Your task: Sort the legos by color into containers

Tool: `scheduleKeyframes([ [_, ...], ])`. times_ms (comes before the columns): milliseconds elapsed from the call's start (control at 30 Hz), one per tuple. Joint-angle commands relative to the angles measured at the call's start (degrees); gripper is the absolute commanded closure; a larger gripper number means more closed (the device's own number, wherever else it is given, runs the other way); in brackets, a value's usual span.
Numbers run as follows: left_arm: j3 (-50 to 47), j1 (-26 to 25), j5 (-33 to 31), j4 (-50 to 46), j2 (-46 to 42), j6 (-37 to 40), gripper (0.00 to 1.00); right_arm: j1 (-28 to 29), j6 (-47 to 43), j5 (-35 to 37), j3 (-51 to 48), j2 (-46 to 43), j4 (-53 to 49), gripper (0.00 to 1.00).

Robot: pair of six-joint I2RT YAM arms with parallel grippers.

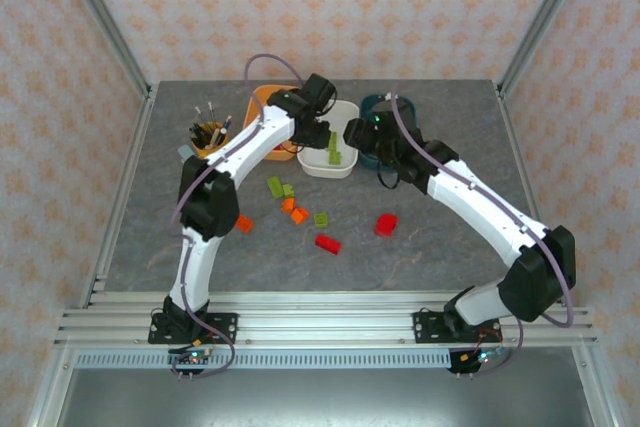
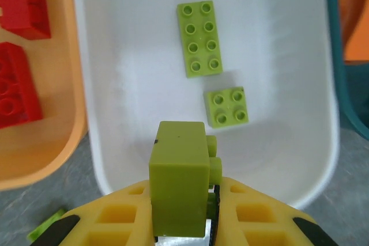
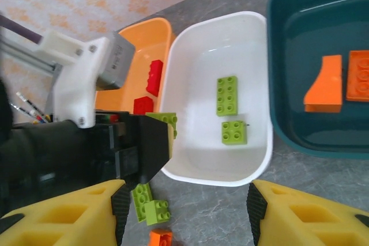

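white tub (image 2: 144, 56): glossy smooth plastic | lime brick (image 2: 179, 188): matt plastic | table (image 1: 450, 247): mottled grey, matt

Three tubs stand on the counter (image 1: 450, 237): an orange tub (image 1: 264, 98), a white tub (image 1: 348, 117) and a dark teal tub (image 1: 372, 104). The white tub holds two lime green bricks (image 2: 200, 38), the orange tub two red bricks (image 2: 17, 87), the teal tub two orange pieces (image 3: 326, 87). Loose on the counter lie three lime green legos (image 1: 274, 185), three orange legos (image 1: 299, 215) and two red legos (image 1: 327, 243). One more green brick (image 2: 179, 177) is clamped in the left pincer (image 2: 183, 223). There is one yellow cup (image 1: 208, 139) of brushes.
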Motion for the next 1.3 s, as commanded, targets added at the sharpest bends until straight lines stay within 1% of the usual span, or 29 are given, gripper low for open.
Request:
scheduleKeyframes([
  [0,5.3,-0.2,-2.4,-4.1,4.2,-2.5,0.77,-0.6,3.0,0.4,1.2,-0.5,-3.4,0.42],
  [133,8.0,-0.2,-2.4,-4.7,8.5,-4.6,0.77,-0.8,3.3,0.4,-0.3,-1.8,-4.2,0.42],
  [400,8.9,-0.3,-2.3,-5.6,12.7,-6.7,0.67,-1.0,3.0,0.1,-2.3,-3.3,-6.0,0.42],
  [633,10.1,-0.2,-2.7,-6.3,12.0,-7.2,0.51,-1.0,0.2,-0.2,-1.6,-2.9,-9.1,0.4],
  [800,12.4,-0.3,-2.5,-6.8,9.1,-8.2,0.49,-0.9,-3.7,-0.5,-1.8,-3.9,-11.1,0.4],
  [933,11.7,-0.3,-1.6,-5.3,2.8,-11.4,0.45,1.0,-11.0,-2.7,-2.7,-4.0,-11.0,0.4],
  [1000,8.5,-0.4,-2.2,-3.9,-2.1,-13.7,0.42,3.3,-15.8,-4.0,-3.1,-3.1,-10.8,0.4],
  [1100,-1.9,0.4,-3.2,0.1,-13.0,-17.1,0.36,6.3,-21.3,-6.3,-2.7,-0.3,-12.0,0.4],
  [1267,-27.8,3.1,-3.8,6.0,-34.2,-22.7,0.33,12.9,-28.4,-7.4,1.7,7.3,-16.7,0.37],
])
